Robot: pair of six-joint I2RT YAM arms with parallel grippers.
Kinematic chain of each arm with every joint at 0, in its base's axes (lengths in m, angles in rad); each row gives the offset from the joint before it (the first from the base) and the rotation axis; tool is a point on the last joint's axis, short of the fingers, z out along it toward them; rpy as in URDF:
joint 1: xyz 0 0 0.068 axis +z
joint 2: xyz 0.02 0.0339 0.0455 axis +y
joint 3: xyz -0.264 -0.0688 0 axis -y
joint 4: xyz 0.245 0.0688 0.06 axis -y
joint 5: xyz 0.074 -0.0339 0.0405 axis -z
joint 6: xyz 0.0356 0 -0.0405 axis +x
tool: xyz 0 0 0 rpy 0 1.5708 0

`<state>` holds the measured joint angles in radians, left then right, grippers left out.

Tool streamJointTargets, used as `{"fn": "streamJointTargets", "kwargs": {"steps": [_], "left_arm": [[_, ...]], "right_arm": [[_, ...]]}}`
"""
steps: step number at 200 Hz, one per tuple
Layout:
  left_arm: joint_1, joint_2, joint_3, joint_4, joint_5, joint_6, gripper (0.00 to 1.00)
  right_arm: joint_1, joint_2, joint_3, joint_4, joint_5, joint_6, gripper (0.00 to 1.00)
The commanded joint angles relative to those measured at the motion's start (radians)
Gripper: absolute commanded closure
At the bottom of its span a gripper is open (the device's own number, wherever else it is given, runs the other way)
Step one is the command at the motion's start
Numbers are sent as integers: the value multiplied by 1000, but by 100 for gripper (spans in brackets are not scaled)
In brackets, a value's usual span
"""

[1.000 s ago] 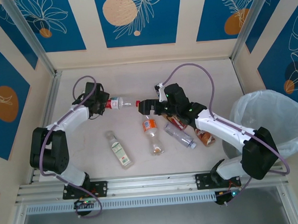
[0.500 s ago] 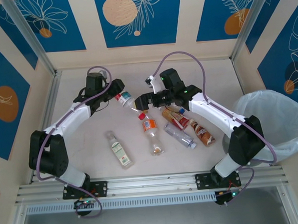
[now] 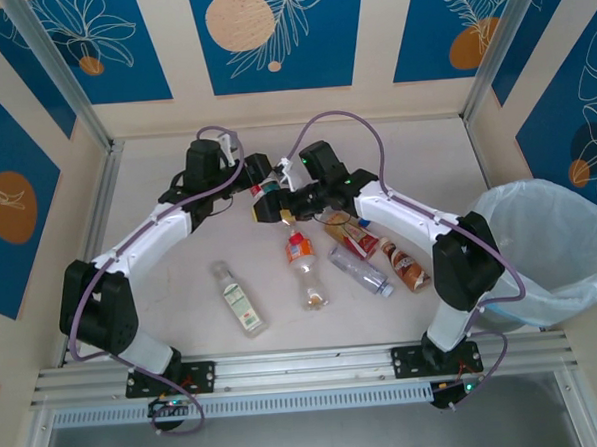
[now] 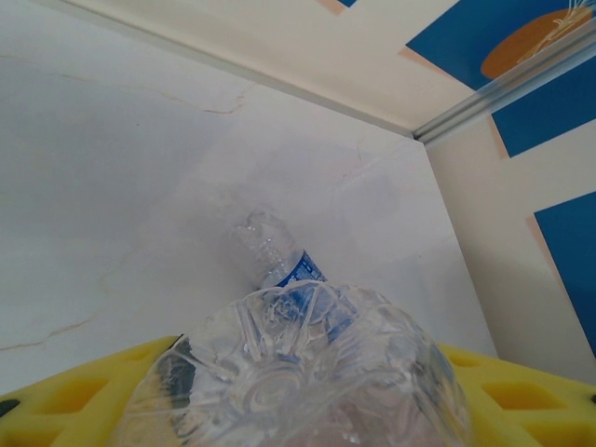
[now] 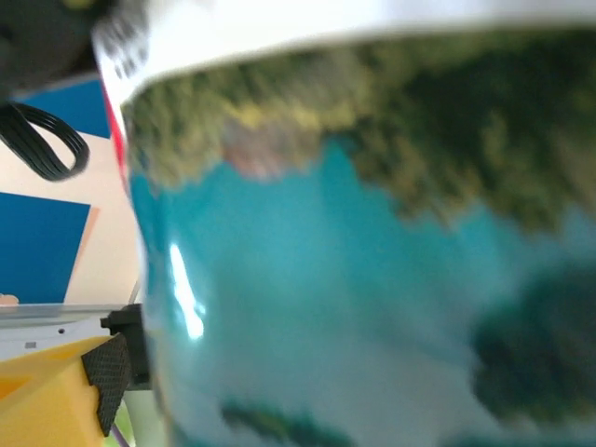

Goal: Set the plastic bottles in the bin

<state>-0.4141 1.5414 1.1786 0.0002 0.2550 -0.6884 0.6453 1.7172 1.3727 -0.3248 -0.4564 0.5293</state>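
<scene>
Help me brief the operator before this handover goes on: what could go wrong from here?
1. The clear plastic bottle with a teal label is off the table, clamped at its base by the left gripper, the right gripper close to its label. If the left releases before the right holds firmly, it may drop onto the loose bottles below.
2. The round white-lined bin stands far right; a weak grip could slip on that carry.

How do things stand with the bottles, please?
Left gripper holds teal-label bottle. Right gripper against same bottle, grip unclear. Five bottles on table; nothing over bin.
</scene>
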Motion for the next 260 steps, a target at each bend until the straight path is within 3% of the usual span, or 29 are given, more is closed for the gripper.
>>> {"fn": "streamJointTargets", "kwargs": {"steps": [1, 44, 72, 112, 153, 217, 260], "left_arm": [[-17, 8, 40, 24, 27, 29, 54], [-20, -14, 33, 27, 38, 27, 53], [-20, -36, 17, 38, 47, 13, 51], [-20, -76, 0, 40, 66, 9, 24], [-18, -129, -2, 29, 64, -3, 1], [-9, -189, -4, 56, 56, -27, 1], [-6, -285, -93, 55, -147, -6, 1]], "right_arm": [[14, -5, 1, 38, -25, 13, 9], [24, -31, -31, 47, 20, -2, 22], [24, -43, -45, 56, 38, 0, 36], [27, -65, -78, 78, 57, -5, 50], [28, -70, -90, 69, 83, -7, 52], [41, -76, -108, 23, 151, -44, 54], [41, -105, -112, -21, 230, -70, 54]]}}
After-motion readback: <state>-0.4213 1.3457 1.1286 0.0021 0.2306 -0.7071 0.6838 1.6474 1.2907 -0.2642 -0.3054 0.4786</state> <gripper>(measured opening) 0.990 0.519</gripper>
